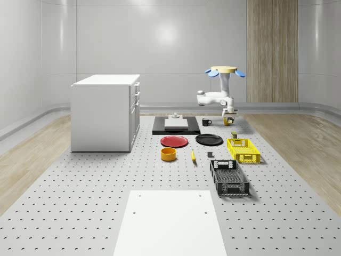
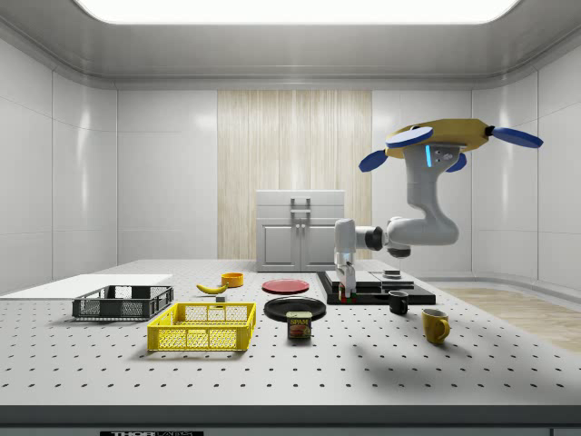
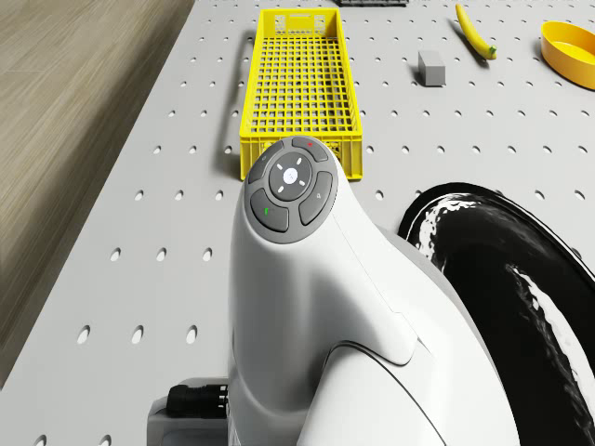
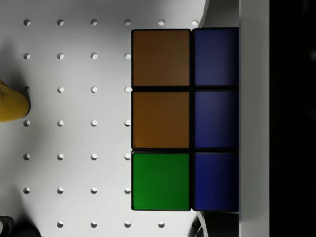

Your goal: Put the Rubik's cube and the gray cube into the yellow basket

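The drone (image 1: 224, 70) is hovering above the far right part of the bench (image 1: 80, 202), its arm reaching down so the gripper (image 1: 229, 118) is holding the Rubik's cube (image 4: 185, 119). The cube is held above the bench. The gray cube (image 3: 431, 67) is lying between basket and banana (image 3: 473, 30).

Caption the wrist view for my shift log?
Rubik's cube seen close under the wrist, orange, green and blue tiles facing up, held above the perforated table.

Arm (image 3: 325, 307) in front; yellow basket (image 3: 296, 88) beyond, gray cube (image 3: 431, 67) nr banana (image 3: 474, 30).
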{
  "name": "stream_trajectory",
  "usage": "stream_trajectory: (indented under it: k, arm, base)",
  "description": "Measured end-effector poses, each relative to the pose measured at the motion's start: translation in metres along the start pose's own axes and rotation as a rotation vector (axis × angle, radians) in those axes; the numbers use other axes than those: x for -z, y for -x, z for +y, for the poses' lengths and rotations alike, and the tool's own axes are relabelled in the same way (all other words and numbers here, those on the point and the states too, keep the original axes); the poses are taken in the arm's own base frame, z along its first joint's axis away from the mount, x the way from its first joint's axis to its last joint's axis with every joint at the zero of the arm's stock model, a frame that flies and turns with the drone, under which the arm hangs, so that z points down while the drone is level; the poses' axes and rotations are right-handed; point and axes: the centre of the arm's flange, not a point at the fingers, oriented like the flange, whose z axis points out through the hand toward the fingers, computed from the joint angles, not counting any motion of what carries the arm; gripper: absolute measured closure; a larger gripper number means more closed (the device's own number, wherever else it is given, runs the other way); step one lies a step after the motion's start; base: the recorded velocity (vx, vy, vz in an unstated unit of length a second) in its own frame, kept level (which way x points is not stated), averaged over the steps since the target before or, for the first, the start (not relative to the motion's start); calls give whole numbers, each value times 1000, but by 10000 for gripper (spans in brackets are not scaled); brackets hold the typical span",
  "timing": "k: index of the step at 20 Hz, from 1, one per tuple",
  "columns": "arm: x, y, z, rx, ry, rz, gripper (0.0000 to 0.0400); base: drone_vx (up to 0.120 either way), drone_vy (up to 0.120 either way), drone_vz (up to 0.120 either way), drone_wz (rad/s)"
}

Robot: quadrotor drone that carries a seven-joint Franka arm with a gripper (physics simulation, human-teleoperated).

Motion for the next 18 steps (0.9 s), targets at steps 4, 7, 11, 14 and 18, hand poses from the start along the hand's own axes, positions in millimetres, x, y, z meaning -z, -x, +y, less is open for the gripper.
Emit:
stream_trajectory:
  k: [4,7,11,14,18]
  arm:
    - [0,0,0,0,0,0,75]
    - [0,0,0,0,0,0,75]
    - [0,0,0,0,0,0,75]
    - [0,0,0,0,0,0,75]
    - [0,0,0,0,0,0,75]
  base:
    - [120,0,0,0]
    - [120,0,0,0]
    - [120,0,0,0]
    - [120,0,0,0]
    - [120,0,0,0]
